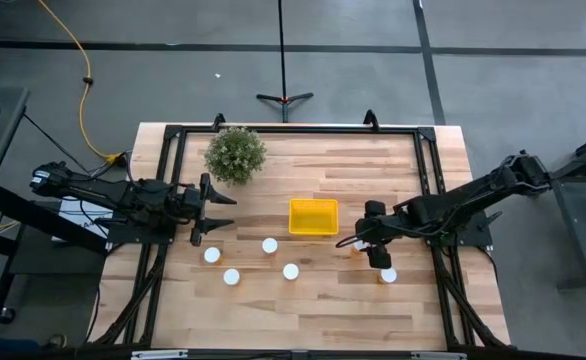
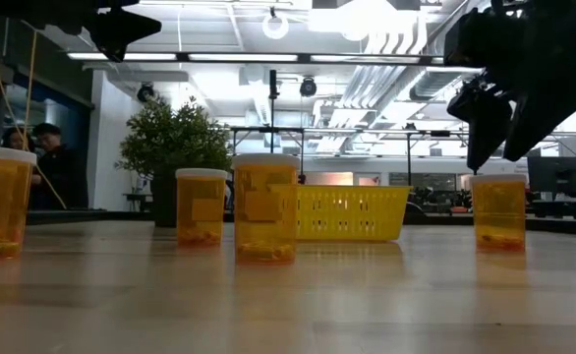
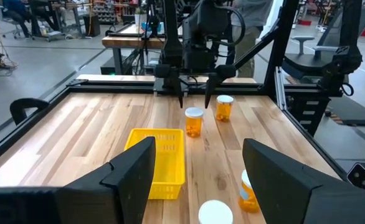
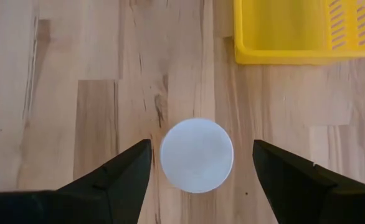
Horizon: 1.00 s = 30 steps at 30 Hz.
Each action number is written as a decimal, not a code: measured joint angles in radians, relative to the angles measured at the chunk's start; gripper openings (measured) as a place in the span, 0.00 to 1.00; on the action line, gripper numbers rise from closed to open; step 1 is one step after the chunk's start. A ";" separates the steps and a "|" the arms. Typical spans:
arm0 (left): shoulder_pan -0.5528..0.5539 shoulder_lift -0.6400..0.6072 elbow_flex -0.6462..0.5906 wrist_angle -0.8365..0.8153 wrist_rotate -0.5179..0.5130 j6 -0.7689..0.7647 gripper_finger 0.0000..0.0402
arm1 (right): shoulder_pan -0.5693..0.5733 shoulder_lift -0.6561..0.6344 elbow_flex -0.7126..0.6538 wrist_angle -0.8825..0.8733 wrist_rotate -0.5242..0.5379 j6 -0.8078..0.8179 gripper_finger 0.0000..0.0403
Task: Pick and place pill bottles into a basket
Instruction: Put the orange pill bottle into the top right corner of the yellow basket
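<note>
The right tool (image 4: pixel 197 163) hung released over a white-capped orange plastic pill bottle (image 4: pixel 197 155), at four o'clock from the yellow plastic basket (image 4: pixel 282 55). An off-centre descent would probably topple it.

Pill bottles (image 1: pixel 270 245): white caps, orange bodies. Basket (image 1: pixel 313 217): bright yellow, slotted walls.

Honestly nothing here is readable. The pill bottles (image 2: pixel 264 208) have pale label patches on their orange sides, but no letters or numbers come through. The yellow basket (image 2: pixel 352 212) carries no print I can make out, and no signs in the room behind are legible.
</note>
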 joint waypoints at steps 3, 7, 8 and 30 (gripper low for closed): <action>0.000 0.000 0.000 0.000 0.000 0.000 0.69 | 0.000 0.000 0.000 0.013 -0.003 -0.003 0.67; 0.000 0.000 0.000 0.001 0.000 0.000 0.69 | 0.012 0.024 0.000 0.015 0.012 -0.021 0.67; 0.000 0.000 0.000 0.001 0.000 0.000 0.69 | 0.016 0.037 0.000 0.018 0.015 -0.030 0.67; 0.000 0.000 0.000 0.003 -0.008 0.000 0.69 | 0.021 0.188 -0.001 0.067 0.000 -0.028 0.67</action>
